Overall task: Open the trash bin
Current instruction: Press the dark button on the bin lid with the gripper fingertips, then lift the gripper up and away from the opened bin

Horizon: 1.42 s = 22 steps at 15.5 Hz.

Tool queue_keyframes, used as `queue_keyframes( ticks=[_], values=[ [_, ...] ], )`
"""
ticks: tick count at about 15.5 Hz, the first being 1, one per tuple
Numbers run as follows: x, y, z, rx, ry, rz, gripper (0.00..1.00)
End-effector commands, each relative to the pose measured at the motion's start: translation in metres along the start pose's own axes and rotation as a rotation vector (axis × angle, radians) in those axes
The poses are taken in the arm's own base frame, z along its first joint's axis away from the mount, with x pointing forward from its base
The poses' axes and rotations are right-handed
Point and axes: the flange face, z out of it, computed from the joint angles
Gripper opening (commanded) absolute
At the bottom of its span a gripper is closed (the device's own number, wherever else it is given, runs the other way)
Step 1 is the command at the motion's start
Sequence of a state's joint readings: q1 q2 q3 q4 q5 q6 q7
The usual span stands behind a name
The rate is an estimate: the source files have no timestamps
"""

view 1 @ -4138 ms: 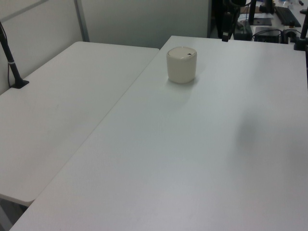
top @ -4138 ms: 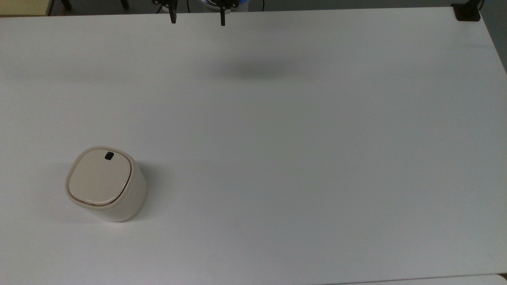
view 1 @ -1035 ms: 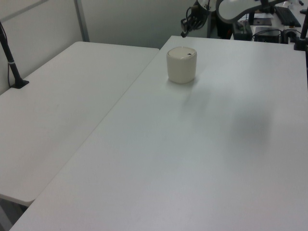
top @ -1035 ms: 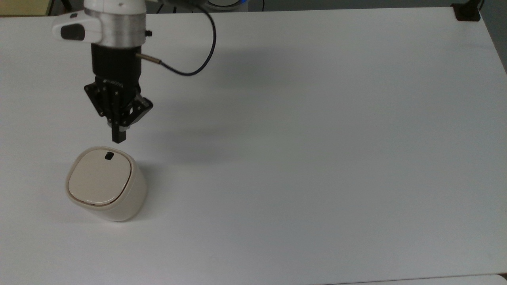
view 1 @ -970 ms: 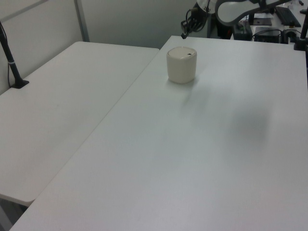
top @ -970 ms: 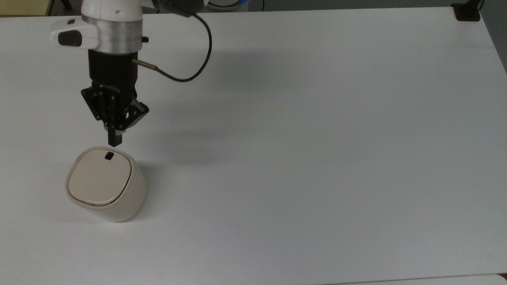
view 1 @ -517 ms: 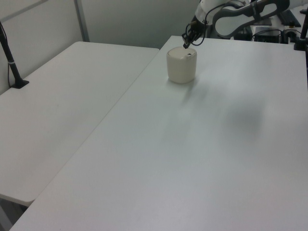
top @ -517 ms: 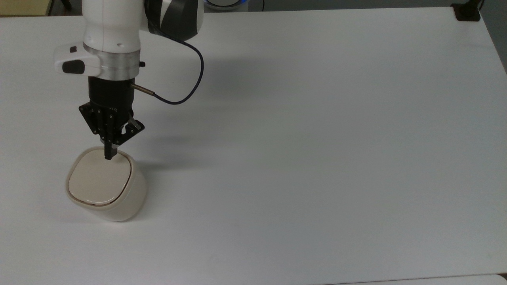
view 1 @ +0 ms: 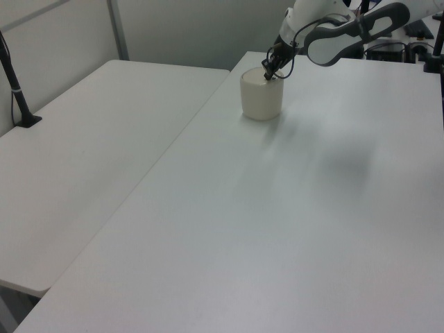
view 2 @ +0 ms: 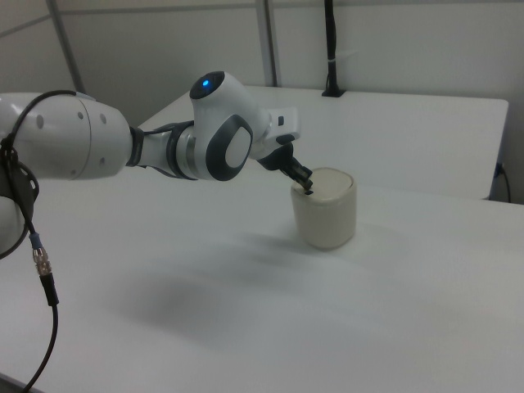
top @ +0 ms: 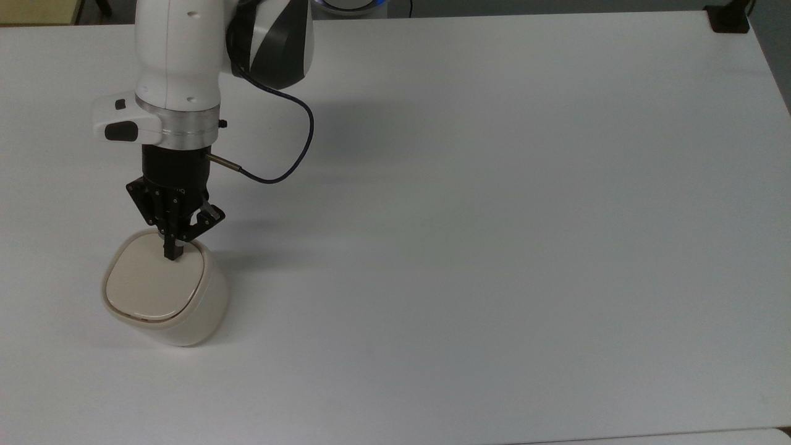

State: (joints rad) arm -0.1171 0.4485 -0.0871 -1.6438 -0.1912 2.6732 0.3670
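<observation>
gripper (top: 170, 253) tip down on the trash bin (top: 164, 295) lid, at the lid edge nearest the arm; jaws pinched together, holding nothing; bin upright on the table (top: 494, 216), lid looks still flat; step: pressing the release; next, I'd guess: push a little deeper, then lift straight off so the lid can spring.
</observation>
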Motion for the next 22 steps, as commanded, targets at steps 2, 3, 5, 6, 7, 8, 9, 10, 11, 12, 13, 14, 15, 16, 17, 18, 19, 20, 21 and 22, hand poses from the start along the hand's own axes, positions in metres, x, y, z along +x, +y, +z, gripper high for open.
queue_keyframes(
  ticks=[2, 3, 5, 6, 7, 8, 9, 10, 11, 12, 13, 14, 15, 16, 17, 18, 19, 20, 21, 22],
  values=[
    [-0.019, 0.003, 0.021, -0.046, -0.011, -0.054, 0.0],
    [-0.018, 0.003, 0.02, -0.046, -0.01, -0.05, 0.0],
    [-0.004, 0.007, 0.002, -0.038, 0.019, 0.025, 0.0],
    [0.004, 0.008, -0.014, -0.032, 0.042, 0.076, 0.0],
    [0.01, 0.006, -0.028, -0.026, 0.054, 0.116, 0.0],
    [0.013, 0.006, -0.041, -0.034, 0.037, 0.145, 0.0],
    [0.015, 0.004, -0.055, -0.044, 0.014, 0.165, 0.0],
    [0.02, -0.002, -0.071, -0.037, 0.004, 0.185, 0.0],
    [0.023, -0.007, -0.084, -0.023, -0.015, 0.214, 0.0],
    [0.026, -0.008, -0.098, -0.01, -0.037, 0.242, 0.0],
    [0.028, -0.009, -0.114, -0.005, -0.054, 0.254, 0.03],
    [0.026, -0.014, -0.126, -0.011, -0.08, 0.246, 0.08],
    [0.024, -0.018, -0.138, -0.013, -0.104, 0.242, 0.12],
    [0.021, -0.024, -0.152, -0.02, -0.131, 0.233, 0.17],
    [0.016, -0.029, -0.164, -0.029, -0.165, 0.223, 0.27],
    [0.011, -0.035, -0.176, -0.039, -0.198, 0.21, 0.46],
    [0.006, -0.041, -0.19, -0.046, -0.226, 0.197, 0.71],
    [0.001, -0.046, -0.203, -0.056, -0.254, 0.183, 0.85],
    [-0.006, -0.052, -0.215, -0.067, -0.286, 0.168, 0.96],
    [-0.013, -0.057, -0.226, -0.076, -0.314, 0.152, 1.0]
  ],
)
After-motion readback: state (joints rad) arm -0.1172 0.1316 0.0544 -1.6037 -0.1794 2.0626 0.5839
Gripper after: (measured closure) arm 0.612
